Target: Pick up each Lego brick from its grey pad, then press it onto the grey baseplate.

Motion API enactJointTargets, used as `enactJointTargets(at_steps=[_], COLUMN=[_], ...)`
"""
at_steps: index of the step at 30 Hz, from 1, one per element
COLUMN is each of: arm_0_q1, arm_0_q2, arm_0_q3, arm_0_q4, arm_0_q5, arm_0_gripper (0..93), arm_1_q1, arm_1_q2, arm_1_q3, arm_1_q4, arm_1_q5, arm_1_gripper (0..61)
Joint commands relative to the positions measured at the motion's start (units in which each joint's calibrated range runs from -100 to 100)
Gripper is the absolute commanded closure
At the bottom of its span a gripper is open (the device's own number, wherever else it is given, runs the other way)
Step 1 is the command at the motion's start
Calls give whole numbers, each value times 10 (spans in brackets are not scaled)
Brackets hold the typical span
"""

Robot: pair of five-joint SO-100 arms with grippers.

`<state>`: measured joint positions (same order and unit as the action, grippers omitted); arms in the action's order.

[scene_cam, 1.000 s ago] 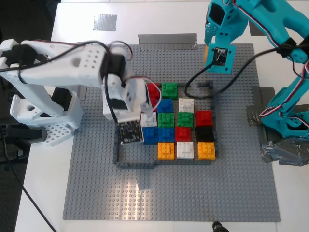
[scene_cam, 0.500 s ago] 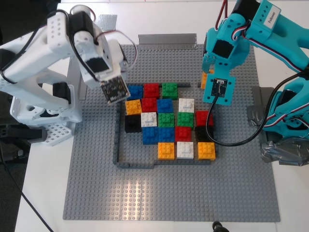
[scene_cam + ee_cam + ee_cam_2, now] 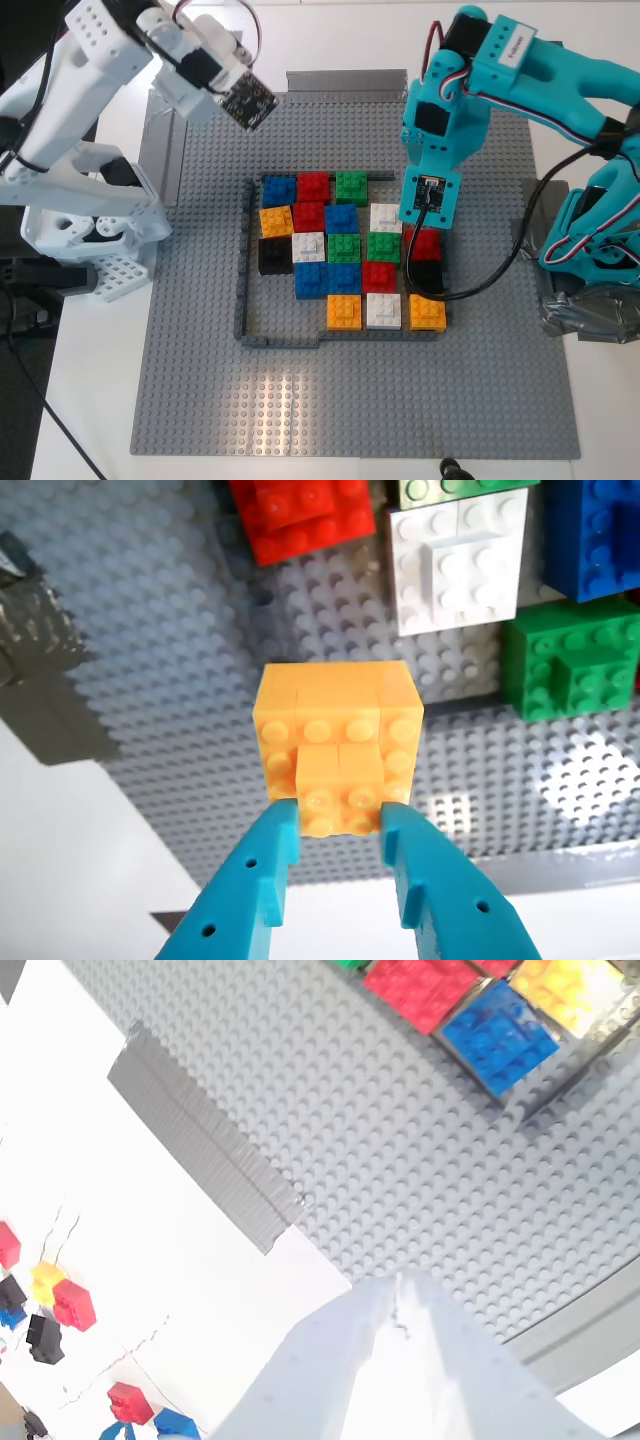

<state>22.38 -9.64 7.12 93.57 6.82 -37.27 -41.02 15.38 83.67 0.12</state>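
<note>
Bricks: one orange brick (image 3: pixel 337 748) clamped in first pincer (image 3: pixel 340 822).

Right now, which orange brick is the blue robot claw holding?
The orange brick pinched in my first gripper, held above the grey baseplate. The other orange ones sit pressed down.

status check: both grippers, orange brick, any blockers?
My first gripper shut on the orange brick, hanging above the grey baseplate. My second gripper shut, empty. Nothing blocking that shows.
</note>
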Motion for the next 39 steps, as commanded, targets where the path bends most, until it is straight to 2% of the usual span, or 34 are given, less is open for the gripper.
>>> enactJointTargets(at_steps=[1, 10, 16, 29, 35, 39], arm_0_q1=[4, 7, 8, 19, 20, 20], arm_0_q2=[11, 17, 47, 54, 60, 61], arm_0_q3=[-16, -34, -35, -95, -95, -95], arm_0_q4=[-13, -38, -47, -2, -15, -38], arm_0_q5=[15, 39, 39, 39, 38, 38], arm_0_gripper=[927, 927, 927, 927, 927, 927], arm_1_q1=[-65, -183, -220, -299, -312, -309], arm_1_q2=[57, 148, 240, 255, 272, 293], arm_1_q3=[-79, -155, -251, -205, -208, -230], arm_1_q4=[-34, -65, -47, -87, -104, -101], arm_1_q5=[-8, -26, -47, -38, -30, -40], arm_1_gripper=[613, 613, 613, 613, 613, 613])
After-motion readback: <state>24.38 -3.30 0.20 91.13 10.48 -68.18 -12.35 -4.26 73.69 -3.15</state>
